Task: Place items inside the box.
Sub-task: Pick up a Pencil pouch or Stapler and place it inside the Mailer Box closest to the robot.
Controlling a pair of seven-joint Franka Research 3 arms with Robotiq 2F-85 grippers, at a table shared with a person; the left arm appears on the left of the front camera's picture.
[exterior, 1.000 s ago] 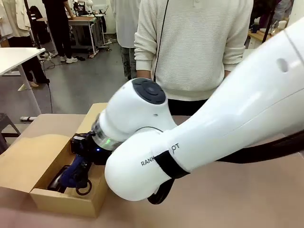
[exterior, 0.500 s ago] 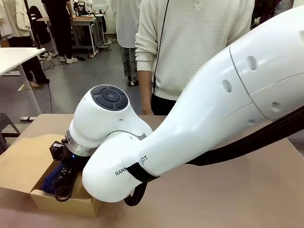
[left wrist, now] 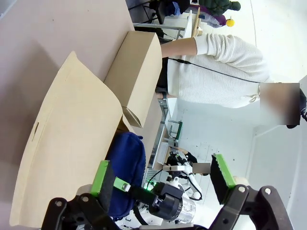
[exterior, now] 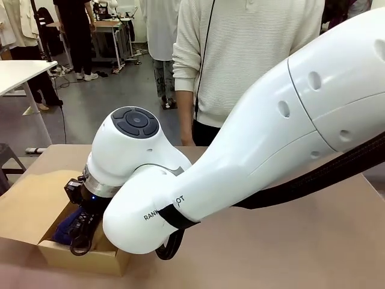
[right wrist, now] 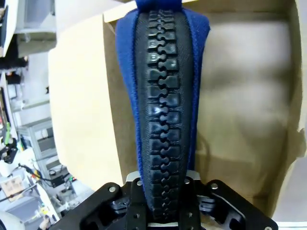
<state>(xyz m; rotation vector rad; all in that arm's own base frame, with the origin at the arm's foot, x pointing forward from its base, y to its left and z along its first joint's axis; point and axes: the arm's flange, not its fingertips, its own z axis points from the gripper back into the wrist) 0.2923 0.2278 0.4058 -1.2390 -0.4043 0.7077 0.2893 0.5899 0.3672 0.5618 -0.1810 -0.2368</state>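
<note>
Reaching inside the box [exterior: 78, 257], my right end effector [exterior: 81, 233] straddles the navy zip pouch [right wrist: 163, 96], low inside the box so that letting go is gentle; clamped or released, I cannot tell. Left end effector [left wrist: 162, 173] near the box: fingers apart, empty.

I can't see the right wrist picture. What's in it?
A navy zip pouch with a chunky black zipper runs up the middle from the right gripper at the bottom. Behind it is the brown inside of the open cardboard box.

person [exterior: 252, 60]: cream sweater, far side | table [exterior: 313, 253]: tan | white desk [exterior: 18, 69]: left background
</note>
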